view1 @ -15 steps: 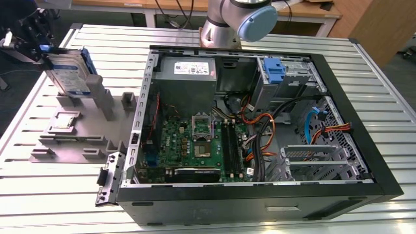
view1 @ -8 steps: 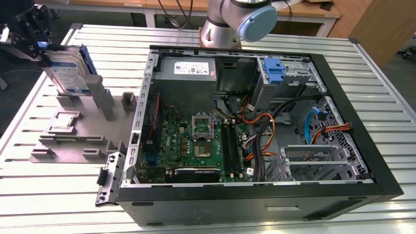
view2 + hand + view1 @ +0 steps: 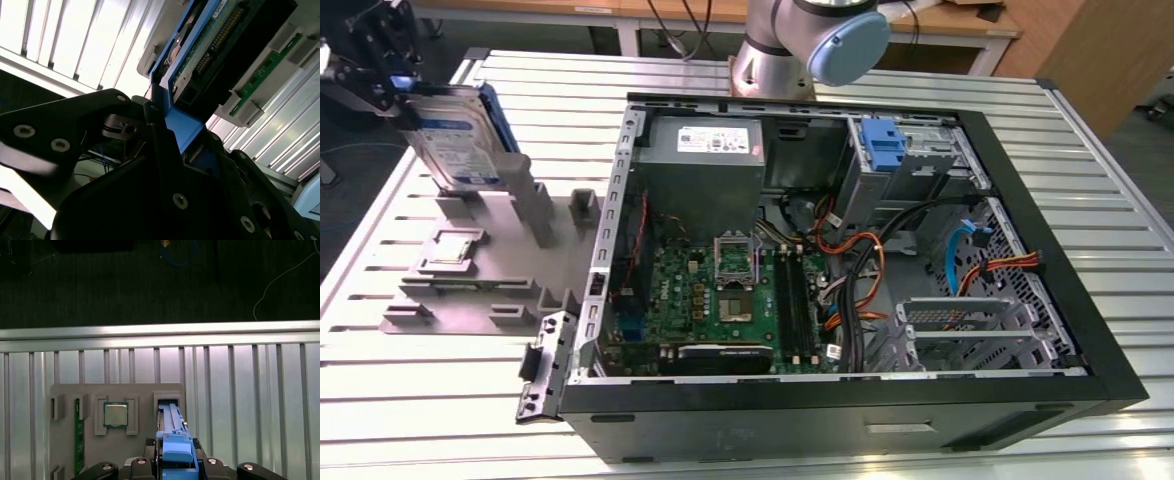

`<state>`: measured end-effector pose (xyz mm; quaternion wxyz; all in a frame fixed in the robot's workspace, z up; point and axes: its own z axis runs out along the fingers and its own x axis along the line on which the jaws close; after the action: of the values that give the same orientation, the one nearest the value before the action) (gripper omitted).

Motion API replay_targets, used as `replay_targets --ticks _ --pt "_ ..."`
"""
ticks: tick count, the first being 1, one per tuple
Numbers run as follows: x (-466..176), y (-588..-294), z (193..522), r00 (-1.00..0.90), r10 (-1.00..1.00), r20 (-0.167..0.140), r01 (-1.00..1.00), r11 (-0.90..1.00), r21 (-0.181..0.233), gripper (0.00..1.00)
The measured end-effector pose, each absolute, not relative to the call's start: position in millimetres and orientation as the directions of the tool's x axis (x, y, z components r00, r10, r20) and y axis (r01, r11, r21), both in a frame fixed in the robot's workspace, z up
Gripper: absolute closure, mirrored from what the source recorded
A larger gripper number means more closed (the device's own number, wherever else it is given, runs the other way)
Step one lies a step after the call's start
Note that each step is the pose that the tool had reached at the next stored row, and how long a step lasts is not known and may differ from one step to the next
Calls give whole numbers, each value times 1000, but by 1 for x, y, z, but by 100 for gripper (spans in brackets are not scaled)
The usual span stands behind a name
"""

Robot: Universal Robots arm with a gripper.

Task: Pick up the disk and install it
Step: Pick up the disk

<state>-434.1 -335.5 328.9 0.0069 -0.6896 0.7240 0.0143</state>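
Observation:
The disk [image 3: 454, 142], a silver-grey drive with a blue-and-white label and blue rails, hangs upright at the exterior view's far left, lifted above the grey fixture plate [image 3: 467, 290]. My gripper [image 3: 400, 85] is shut on its upper end. In the first wrist view, the disk's blue rail [image 3: 175, 442] runs between the black fingers down toward an empty slot [image 3: 167, 399] in the fixture. The second wrist view shows the disk's circuit-board side [image 3: 225, 55] and its blue rail [image 3: 182, 125] clamped in the gripper [image 3: 167, 132].
An open computer case [image 3: 1067, 300] lies at the exterior view's right, with a motherboard [image 3: 720, 290], a grey power supply [image 3: 707, 140], a drive bay with a blue latch [image 3: 886, 150] and loose cables. The fixture holds a processor chip [image 3: 115, 415] and a memory stick [image 3: 78, 435].

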Motion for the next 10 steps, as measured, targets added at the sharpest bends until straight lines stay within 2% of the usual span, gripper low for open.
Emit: replay_targets --ticks 10 --pt "-434 -336 343 -49 -998 -27 -999 49 11 63"
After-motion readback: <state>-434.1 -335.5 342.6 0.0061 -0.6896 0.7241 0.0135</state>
